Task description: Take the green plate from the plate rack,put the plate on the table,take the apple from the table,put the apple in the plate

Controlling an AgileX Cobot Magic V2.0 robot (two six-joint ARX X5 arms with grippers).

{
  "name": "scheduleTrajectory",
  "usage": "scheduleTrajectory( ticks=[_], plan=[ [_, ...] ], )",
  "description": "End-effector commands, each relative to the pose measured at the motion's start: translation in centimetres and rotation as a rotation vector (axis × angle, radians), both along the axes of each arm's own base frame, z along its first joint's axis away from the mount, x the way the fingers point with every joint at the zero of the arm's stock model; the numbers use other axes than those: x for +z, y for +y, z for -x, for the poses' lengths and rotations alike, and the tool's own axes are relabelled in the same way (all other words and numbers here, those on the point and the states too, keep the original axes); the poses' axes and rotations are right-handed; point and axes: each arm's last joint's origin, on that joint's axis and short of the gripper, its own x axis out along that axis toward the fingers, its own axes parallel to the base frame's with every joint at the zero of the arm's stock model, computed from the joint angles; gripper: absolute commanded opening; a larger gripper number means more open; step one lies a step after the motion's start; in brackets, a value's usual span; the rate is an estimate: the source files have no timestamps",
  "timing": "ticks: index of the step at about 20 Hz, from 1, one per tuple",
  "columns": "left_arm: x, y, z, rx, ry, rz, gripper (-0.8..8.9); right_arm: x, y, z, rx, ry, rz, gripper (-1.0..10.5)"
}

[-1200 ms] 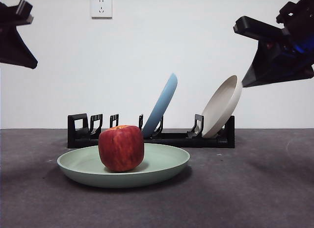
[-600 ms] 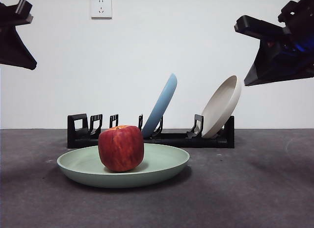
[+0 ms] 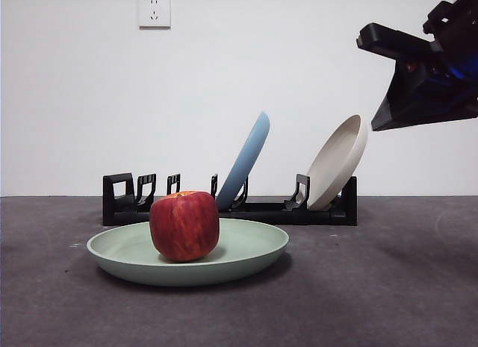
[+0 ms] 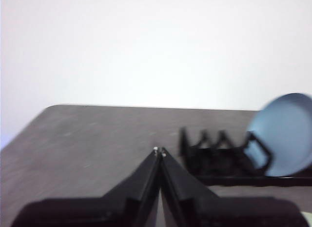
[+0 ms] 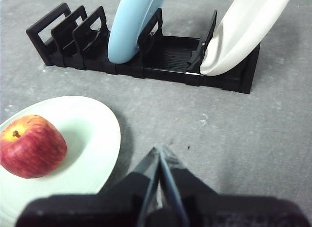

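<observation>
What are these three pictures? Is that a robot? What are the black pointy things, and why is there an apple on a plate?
Yes, it is a robot with two arms at a table. One picture looks across the table from the front. The other two come from cameras on the robot's wrists. The black pointy things are its pinchers, called end effectors. The left end effector is shut and holds nothing. The right end effector is shut and empty too, up in the air to one side.

On the table lies a green plate with a red apple sitting in it. Behind stands a black rack holding a blue plate and a beige plate, both leaning.
</observation>
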Motion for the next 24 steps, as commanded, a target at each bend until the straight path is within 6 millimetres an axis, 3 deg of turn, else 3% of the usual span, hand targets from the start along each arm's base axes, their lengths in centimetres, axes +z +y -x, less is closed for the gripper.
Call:
scheduleTrajectory(
  ticks=[1, 6, 11, 16, 24],
  plan=[
    [-1.4, 0.6, -0.1, 0.031, 0.065, 0.007, -0.03, -0.2, 0.0, 0.1, -0.005, 0.006, -0.002, 0.0],
    [-6.3, 1.2, -0.8, 0.084, 0.131, 0.020, -0.03, -0.2, 0.0, 0.1, -0.005, 0.006, -0.002, 0.0],
    [-9.6, 1.3, -0.7, 0.078, 0.089, 0.025, -0.03, -0.2, 0.0, 0.1, -0.005, 0.006, -0.001, 0.0],
    [-11.0, 1.1, -0.7, 0.029, 0.097, 0.027, -0.03, -0.2, 0.0, 0.1, -0.005, 0.006, -0.001, 0.0],
    [-11.5, 1.1, -0.6, 0.014, 0.150, 0.007, -0.03, -0.2, -0.1, 0.1, -0.005, 0.006, -0.001, 0.0]
  ],
)
